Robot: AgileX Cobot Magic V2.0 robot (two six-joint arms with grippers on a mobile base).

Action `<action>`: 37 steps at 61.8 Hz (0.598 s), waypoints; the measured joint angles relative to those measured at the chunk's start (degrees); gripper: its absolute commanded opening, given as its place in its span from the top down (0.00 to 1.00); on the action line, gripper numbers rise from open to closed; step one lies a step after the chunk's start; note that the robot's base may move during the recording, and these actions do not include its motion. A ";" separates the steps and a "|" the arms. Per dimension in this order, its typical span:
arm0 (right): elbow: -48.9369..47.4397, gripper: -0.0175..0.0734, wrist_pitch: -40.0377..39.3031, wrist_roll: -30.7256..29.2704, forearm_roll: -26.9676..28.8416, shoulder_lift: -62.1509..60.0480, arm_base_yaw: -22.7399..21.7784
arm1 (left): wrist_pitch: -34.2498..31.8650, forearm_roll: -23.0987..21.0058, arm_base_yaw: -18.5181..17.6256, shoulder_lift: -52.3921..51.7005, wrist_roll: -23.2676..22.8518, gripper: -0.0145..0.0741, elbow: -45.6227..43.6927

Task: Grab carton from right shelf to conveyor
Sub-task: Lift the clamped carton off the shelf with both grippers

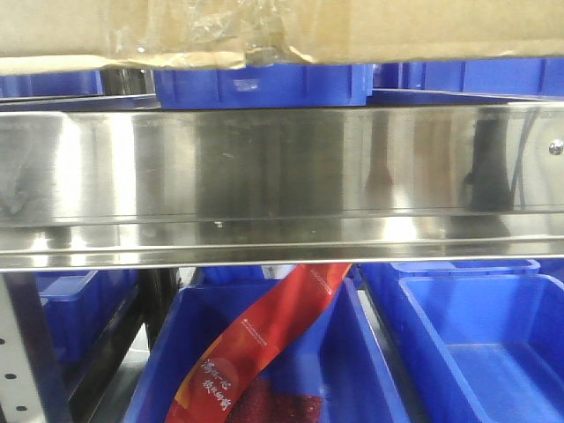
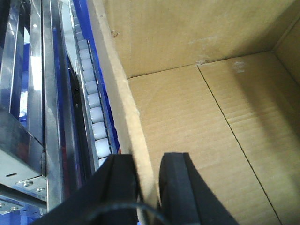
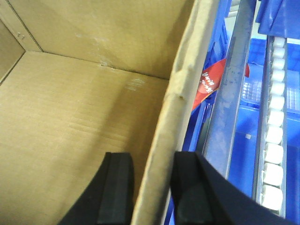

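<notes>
Now | left fingers (image 2: 176,187) clamped on carton (image 2: 197,117) wall | right fingers (image 3: 117,187) clamped likewise | red banner (image 1: 264,335) (white writing unreadable)

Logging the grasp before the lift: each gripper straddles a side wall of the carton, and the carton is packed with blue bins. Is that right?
Not quite: the carton holds nothing. Both wrist views show only its bare cardboard floor. The left gripper and right gripper do each straddle a side wall.

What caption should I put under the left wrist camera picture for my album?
Left gripper pinching the carton wall, white rollers alongside.
</notes>
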 measured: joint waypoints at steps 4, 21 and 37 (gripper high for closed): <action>0.00 0.88 -0.13 0.00 0.00 0.00 0.00 | 0.00 0.00 0.00 0.00 0.00 0.86 0.00; 0.00 0.88 -0.43 0.00 0.00 0.00 0.00 | 0.00 0.37 0.00 0.00 0.00 0.86 0.00; 0.00 0.88 -0.43 0.00 0.00 0.00 0.00 | 0.00 0.37 0.00 0.00 0.00 0.86 0.00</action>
